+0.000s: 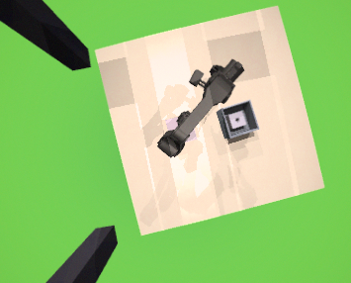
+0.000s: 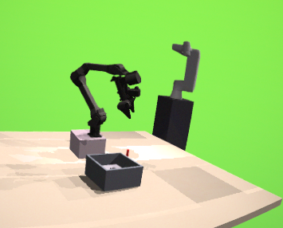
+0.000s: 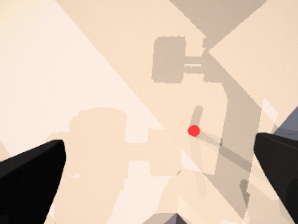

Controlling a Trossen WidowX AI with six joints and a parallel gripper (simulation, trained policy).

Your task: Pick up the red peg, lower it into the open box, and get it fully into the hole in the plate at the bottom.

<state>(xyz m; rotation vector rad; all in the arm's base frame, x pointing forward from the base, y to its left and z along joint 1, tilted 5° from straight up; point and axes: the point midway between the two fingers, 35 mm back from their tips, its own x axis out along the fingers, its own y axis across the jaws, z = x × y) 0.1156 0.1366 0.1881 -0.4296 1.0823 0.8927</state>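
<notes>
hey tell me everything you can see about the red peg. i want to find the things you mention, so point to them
The red peg (image 2: 127, 152) (image 3: 194, 131) is a slim, plain, bright red piece with a round top; its material can't be told. It looks upright on the tabletop, outside the open box, whose rim hides its foot in the exterior view. From the wrist it shows as a red disc between the open pincer's two fingers, nearer the right side of the picture, touching neither. Nothing is seen holding it. The arm hides it from above.

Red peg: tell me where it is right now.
The red peg stands upright on the table, just behind the open box's right part in the exterior view; the wrist view shows it between the open gripper's fingers, well below them.
</notes>
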